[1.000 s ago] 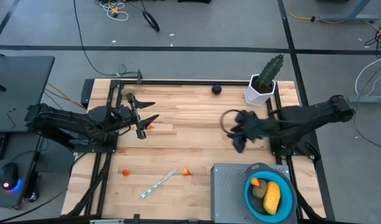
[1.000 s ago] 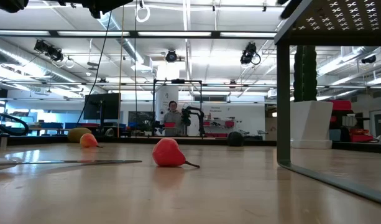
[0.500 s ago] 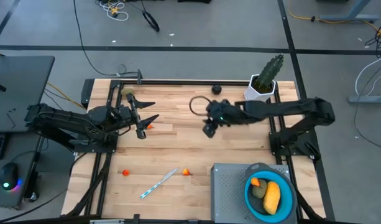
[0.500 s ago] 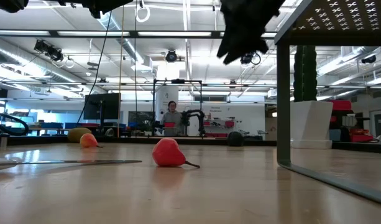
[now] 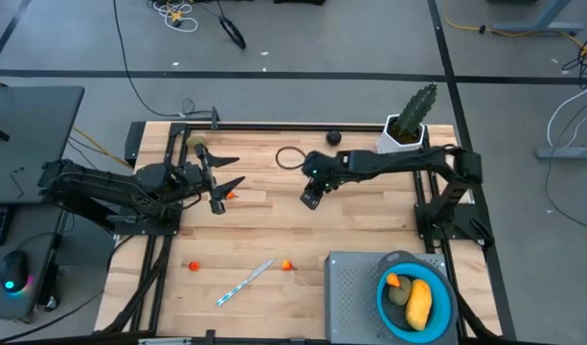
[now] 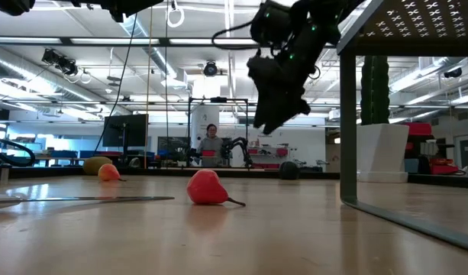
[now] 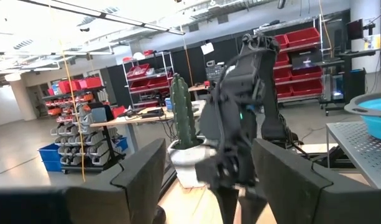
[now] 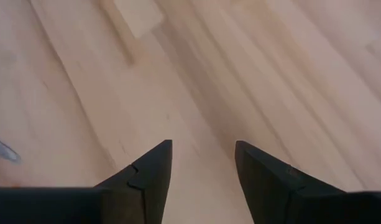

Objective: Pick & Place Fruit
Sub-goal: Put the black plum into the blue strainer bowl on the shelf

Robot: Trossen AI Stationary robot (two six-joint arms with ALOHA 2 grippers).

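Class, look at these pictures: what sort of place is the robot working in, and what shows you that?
Probably a robotics lab or workshop: red storage bins on racks, exposed ceiling lights, and another robot arm on a stand behind the wooden table.

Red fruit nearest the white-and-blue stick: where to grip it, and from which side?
Take the red fruit by its rounded body, from straight above, jaws across its widest part. Its thin stem trails on the table and offers nothing; the stick lies apart.

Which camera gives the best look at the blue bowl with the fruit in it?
The high view: it shows the whole blue bowl with the fruit inside. The left wrist view catches only its rim. The low and right wrist views do not show it.
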